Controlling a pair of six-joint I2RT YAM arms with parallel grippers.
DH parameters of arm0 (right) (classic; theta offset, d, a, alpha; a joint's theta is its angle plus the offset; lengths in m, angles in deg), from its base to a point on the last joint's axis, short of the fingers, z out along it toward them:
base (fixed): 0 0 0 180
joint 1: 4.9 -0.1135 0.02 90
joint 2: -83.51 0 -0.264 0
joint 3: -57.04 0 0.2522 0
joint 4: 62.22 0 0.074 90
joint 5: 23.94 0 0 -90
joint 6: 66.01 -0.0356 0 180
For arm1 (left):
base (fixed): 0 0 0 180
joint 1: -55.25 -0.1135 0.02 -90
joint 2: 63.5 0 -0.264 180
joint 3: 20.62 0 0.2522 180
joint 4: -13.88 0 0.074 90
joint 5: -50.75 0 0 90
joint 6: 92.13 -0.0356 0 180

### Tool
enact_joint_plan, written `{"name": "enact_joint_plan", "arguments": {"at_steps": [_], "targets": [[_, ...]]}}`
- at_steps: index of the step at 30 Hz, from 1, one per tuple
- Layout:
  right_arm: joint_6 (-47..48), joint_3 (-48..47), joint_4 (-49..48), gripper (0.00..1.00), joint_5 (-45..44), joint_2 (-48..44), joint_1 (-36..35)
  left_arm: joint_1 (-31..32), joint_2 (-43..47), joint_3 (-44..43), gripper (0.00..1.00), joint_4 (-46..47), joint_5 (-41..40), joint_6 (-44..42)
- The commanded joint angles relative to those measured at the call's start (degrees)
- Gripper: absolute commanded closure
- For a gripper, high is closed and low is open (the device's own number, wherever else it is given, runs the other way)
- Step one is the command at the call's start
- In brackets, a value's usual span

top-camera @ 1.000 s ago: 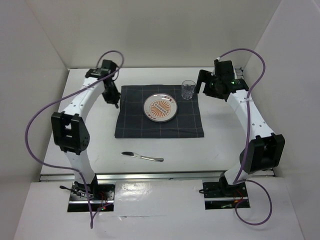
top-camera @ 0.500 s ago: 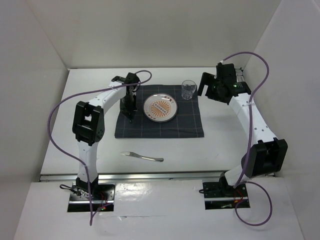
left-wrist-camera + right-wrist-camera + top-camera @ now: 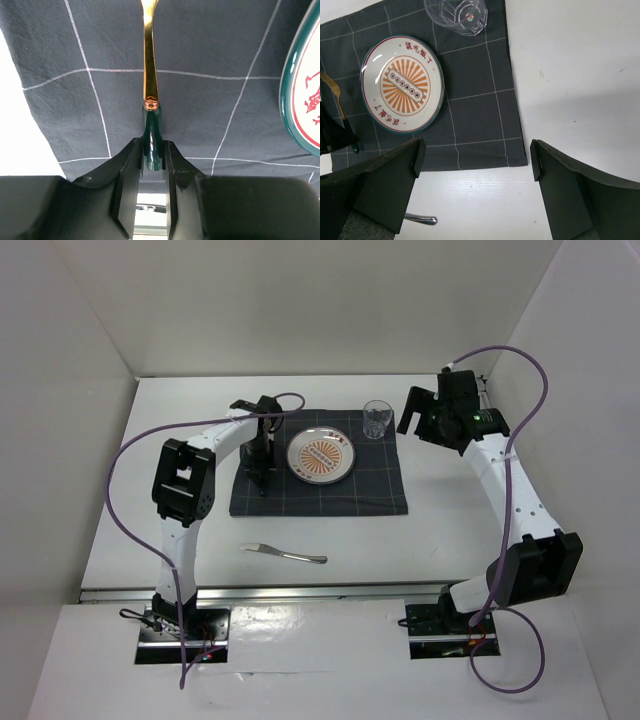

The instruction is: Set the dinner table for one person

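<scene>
Top external view: the large flat matte white rectangular table (image 3: 150, 490) fills the floor of the white-walled enclosure and extends beyond the dark grey cloth with thin pale grid lines (image 3: 330, 495) on every side; the cloth lies flat on the table's middle. On the cloth, toward its far edge and near its centre line, sits a round white plate with a dark green rim and an orange sunburst pattern (image 3: 321, 456). A clear faceted glass tumbler (image 3: 377, 420) stands upright on the cloth's far right corner. A silver table knife (image 3: 285, 554) lies on the bare table in front of the cloth's near edge, apart from it.

The left end effector (image 3: 151, 155) is low over the cloth's left part, its fingers clamped on the dark green handle of a gold-shafted fork (image 3: 150, 75), which lies along the cloth. The right end effector (image 3: 475, 152) hangs above the cloth's right edge, jaws wide apart with nothing between them.
</scene>
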Motion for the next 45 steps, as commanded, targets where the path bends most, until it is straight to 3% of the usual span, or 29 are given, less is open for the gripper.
{"name": "enact_joint_plan", "arguments": {"at_steps": [1, 10, 13, 15, 19, 21, 22, 25, 29, 31, 39, 45], "targets": [[-0.37, 0.06, 1.31, 0.01, -1.08, -1.87, 0.34, 0.18, -1.28, -1.29, 1.00, -0.36, -0.14, 1.64], [0.16, 0.06, 1.32, 0.01, -1.61, -1.87, 0.34, 0.18, -1.90, 0.20, 0.98, -1.68, -1.46, 2.16], [0.16, 0.06, 1.32, 0.01, -1.61, -1.87, 0.34, 0.71, -2.42, 0.20, 0.89, -1.68, -2.77, 2.16], [0.16, 0.06, 1.32, 0.01, -1.08, -1.87, 0.34, 0.71, -2.43, -0.33, 0.70, -2.29, -2.78, 2.16], [0.16, -0.47, 0.80, 0.01, -1.08, -2.39, 0.34, 0.71, -1.38, 0.81, 0.59, -1.16, -2.78, 2.16], [0.16, -0.47, 0.27, 0.01, 0.32, -3.00, 0.34, 0.71, -0.68, 0.82, 0.50, -1.15, -2.78, 2.16], [0.68, -0.47, 0.26, 0.01, 0.94, -3.01, 0.34, 0.71, -0.67, 0.82, 0.41, -1.15, -2.78, 2.16], [3.67, -1.08, 0.26, 0.01, 4.11, -3.01, -0.27, 0.71, 0.03, 0.30, 0.40, -1.15, -2.78, 2.16], [7.00, -1.61, 0.79, 0.01, 3.50, -1.61, -8.17, 0.71, 2.48, -2.95, 0.37, -3.78, -3.48, 2.16], [7.54, -1.61, 0.79, 0.01, 2.52, -0.30, -14.67, 0.71, 4.24, -4.97, 0.30, -5.36, -4.01, 2.16], [6.66, 4.61, -1.75, 0.01, -1.44, 1.04, -35.23, 0.71, 8.63, -12.97, 0.30, -11.16, -5.77, 1.55], [8.24, 7.88, -4.22, 0.02, -4.33, 1.82, -43.26, -1.67, 10.67, -12.99, 0.33, -10.56, -2.96, 1.55]]}}
